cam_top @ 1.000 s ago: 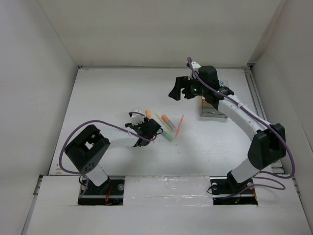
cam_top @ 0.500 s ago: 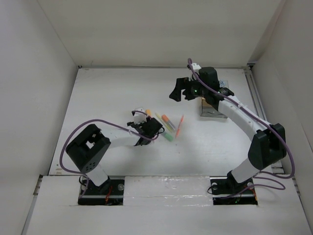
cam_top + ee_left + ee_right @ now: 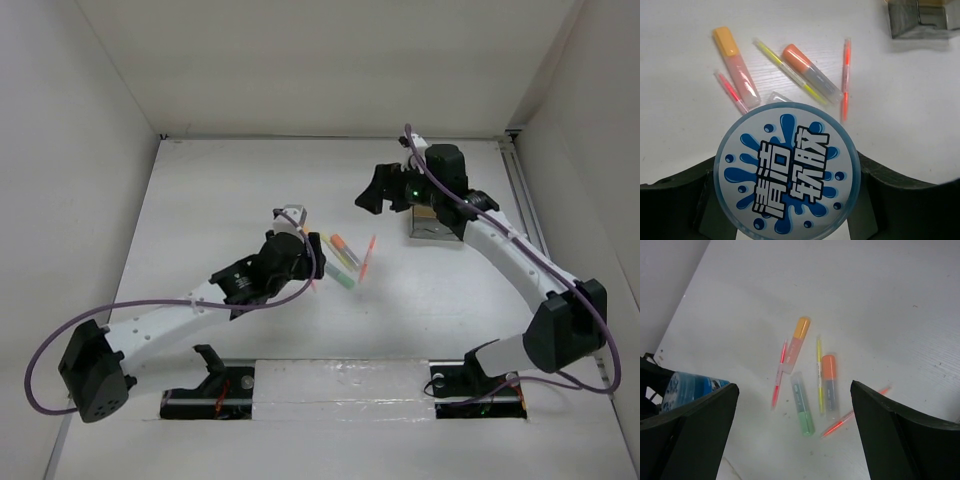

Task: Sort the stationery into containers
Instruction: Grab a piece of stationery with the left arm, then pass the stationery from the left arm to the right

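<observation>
The blue-and-white tub (image 3: 786,167) is clamped in the left gripper (image 3: 786,197), lid toward the camera; a grey orange-capped marker (image 3: 811,73) is laid at 12 o'clock.

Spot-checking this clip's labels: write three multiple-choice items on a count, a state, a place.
1. How many slim coloured pens and markers lie on the white table? A three; B nine; C six.
2. The right gripper is: A open; B shut on a pen; C shut empty.
3. The round blue-and-white plastic tub is: A among the pens; B in the left gripper; C in the right gripper.
C: the right wrist view shows six. A: its jaws stand wide apart. B: that gripper's jaws clamp its sides.
</observation>
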{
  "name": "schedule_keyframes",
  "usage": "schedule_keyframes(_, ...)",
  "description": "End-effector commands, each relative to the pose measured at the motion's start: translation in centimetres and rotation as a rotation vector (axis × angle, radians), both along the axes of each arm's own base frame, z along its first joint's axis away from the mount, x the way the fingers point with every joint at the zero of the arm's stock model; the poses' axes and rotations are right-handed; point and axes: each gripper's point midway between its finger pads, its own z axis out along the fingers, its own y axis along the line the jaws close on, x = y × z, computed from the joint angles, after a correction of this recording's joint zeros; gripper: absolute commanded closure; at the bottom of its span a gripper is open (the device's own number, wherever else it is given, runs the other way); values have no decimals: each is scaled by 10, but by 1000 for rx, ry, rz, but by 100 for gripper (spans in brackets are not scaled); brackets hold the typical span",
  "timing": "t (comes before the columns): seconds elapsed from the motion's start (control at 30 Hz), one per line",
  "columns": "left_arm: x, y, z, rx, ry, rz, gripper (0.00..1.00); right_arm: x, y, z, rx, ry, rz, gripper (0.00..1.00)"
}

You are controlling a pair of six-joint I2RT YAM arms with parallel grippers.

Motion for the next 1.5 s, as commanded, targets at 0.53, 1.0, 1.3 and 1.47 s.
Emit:
schedule_keyframes(0.53, -99, -77, 61, 111, -90, -905, 100, -88, -2, 38, 97, -80, 33, 0)
schedule_keyframes(1.0, -89, -79, 21, 381, -198, -872, 100, -154, 2, 48, 219, -15, 77, 0)
schedule_keyframes(1.3, -98, -76, 40, 394, -316, -853, 100, -196, 15, 30, 296, 96, 156, 0)
schedule_keyframes(1.47, -101, -77, 35, 412, -312, -885, 100, -214, 29, 23, 361, 136, 209, 0)
